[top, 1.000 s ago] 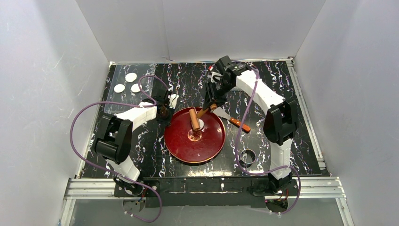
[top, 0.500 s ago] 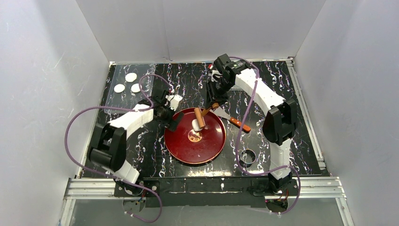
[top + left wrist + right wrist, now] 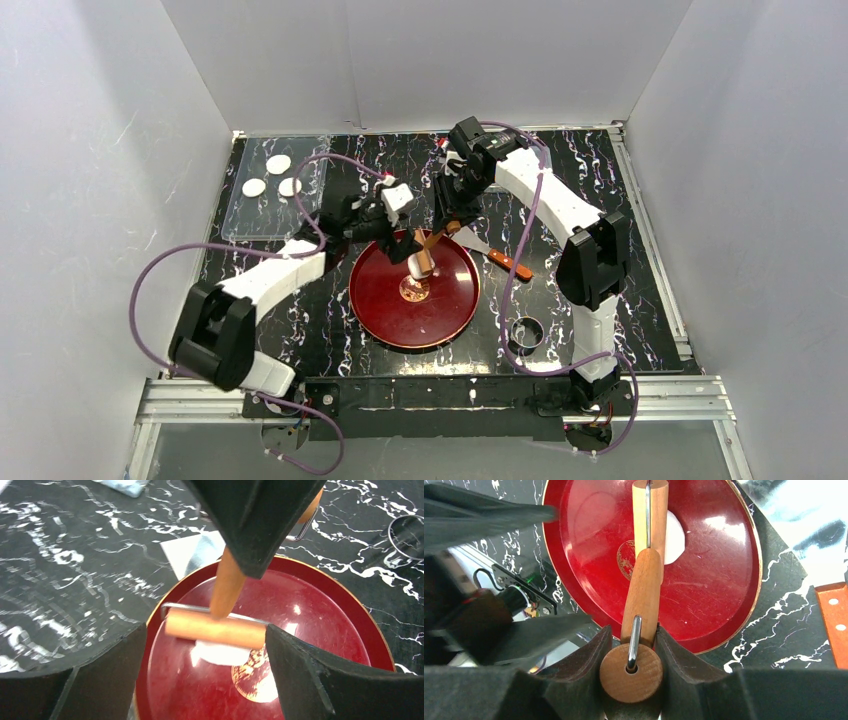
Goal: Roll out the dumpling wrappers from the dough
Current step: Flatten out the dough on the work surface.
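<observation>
Right wrist: right pincer [image 3: 631,647] grips roller handle [image 3: 642,592]; left pincer [image 3: 206,628] gapes.

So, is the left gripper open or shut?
Open. In the left wrist view the left gripper has its fingers wide apart, with nothing held between them; the rolling pin lies beyond, over the red plate.

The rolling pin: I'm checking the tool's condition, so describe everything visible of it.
The rolling pin is light, smooth wood: a short cylindrical roller on a bent metal wire axle, joined to a rounded handle. The right gripper clamps the handle, which slopes up from the red plate. The roller rests across the white dough, near the plate's middle.
</observation>
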`<state>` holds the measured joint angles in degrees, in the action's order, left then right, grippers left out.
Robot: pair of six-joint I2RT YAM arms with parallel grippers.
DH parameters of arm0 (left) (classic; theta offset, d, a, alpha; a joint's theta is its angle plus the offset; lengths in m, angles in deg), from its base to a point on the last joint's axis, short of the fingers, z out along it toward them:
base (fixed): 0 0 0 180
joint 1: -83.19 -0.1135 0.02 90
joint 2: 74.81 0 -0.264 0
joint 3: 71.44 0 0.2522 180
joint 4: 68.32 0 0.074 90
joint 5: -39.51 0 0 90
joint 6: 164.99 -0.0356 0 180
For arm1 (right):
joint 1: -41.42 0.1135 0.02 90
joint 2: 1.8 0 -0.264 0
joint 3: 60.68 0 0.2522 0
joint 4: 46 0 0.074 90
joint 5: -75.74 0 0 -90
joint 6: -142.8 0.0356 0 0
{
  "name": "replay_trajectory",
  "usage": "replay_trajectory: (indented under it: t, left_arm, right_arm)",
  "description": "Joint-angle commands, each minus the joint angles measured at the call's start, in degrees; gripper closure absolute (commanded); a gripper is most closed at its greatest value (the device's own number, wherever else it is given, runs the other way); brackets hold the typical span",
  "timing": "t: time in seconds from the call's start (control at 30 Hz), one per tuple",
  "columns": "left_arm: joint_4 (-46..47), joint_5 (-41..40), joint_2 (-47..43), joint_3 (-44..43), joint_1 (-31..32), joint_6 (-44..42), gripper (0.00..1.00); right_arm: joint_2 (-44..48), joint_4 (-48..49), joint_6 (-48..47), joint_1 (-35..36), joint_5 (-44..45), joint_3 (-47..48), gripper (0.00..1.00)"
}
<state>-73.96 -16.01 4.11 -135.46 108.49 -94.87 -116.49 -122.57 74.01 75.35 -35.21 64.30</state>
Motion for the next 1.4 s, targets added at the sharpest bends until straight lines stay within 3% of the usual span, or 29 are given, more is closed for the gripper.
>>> replay_trajectory:
  t: [0.0, 0.2, 0.6, 0.67, 0.77, 0.9, 1.2, 1.37]
  left_arm:
    - [12.7, 4.8, 6.1, 0.0, 2.8, 3.9, 0.18]
    - [15.3, 7.4, 11.9, -3.3, 3.8, 3.8, 0.25]
    - [19.3, 5.8, 16.3, -2.6, 6.7, 7.4, 0.68]
    - [18.2, 5.5, 16.8, -3.0, 6.8, 7.5, 1.00]
    - [22.0, 1.7, 17.2, 0.1, 7.3, 12.1, 1.00]
    - [25.8, -1.5, 17.5, 4.5, 7.3, 11.6, 1.00]
    - [30.3, -1.2, 17.9, 12.2, 7.3, 17.9, 1.00]
    - [31.7, -3.6, 17.9, 15.7, 7.5, 16.2, 1.00]
  right_arm:
    - [3.8, 2.1, 1.8, 0.1, -2.0, 0.8, 0.99]
    - [3.5, 2.1, 2.6, 0.0, -2.3, 0.7, 0.99]
    - [3.0, 2.0, 2.2, 0.1, -3.2, 0.9, 0.99]
    - [3.0, 1.5, 2.3, 0.1, -3.1, 1.7, 0.99]
    - [5.2, 4.8, 4.5, 1.4, -1.6, -1.6, 0.99]
    - [4.5, 8.7, 4.2, 3.1, 5.0, -5.4, 0.99]
    - [3.9, 8.7, 3.7, 5.8, 7.9, -9.9, 0.99]
    - [4.6, 10.4, 4.0, 5.9, 9.0, -14.4, 0.99]
